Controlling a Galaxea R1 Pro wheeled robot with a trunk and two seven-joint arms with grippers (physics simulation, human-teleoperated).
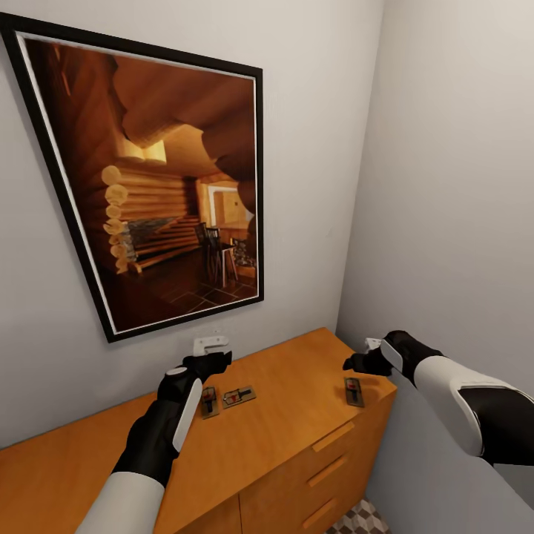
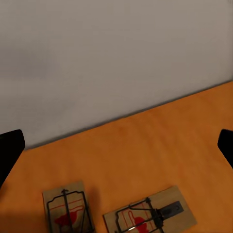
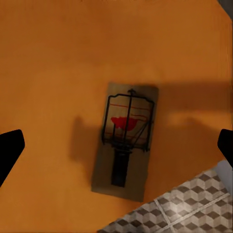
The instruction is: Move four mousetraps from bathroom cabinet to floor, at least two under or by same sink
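Three mousetraps lie on the flat top of the orange-brown cabinet (image 1: 293,371): two side by side (image 1: 210,401) (image 1: 239,396) near the back wall and one (image 1: 354,391) at the right end. My left gripper (image 1: 212,345) hovers open above the pair, which appear as the left trap (image 2: 68,211) and right trap (image 2: 149,217) in the left wrist view. Over the single trap (image 3: 125,138), my right gripper (image 1: 373,344) hangs open, close to the cabinet's edge. A fourth trap is out of view. Cube-patterned floor (image 3: 179,208) shows past that edge.
A large black-framed picture (image 1: 163,185) of a log-cabin room hangs on the wall behind the cabinet. A plain wall (image 1: 460,222) stands close on the right. Drawers with bar handles (image 1: 332,437) face front. A patch of tiled floor (image 1: 363,519) shows below.
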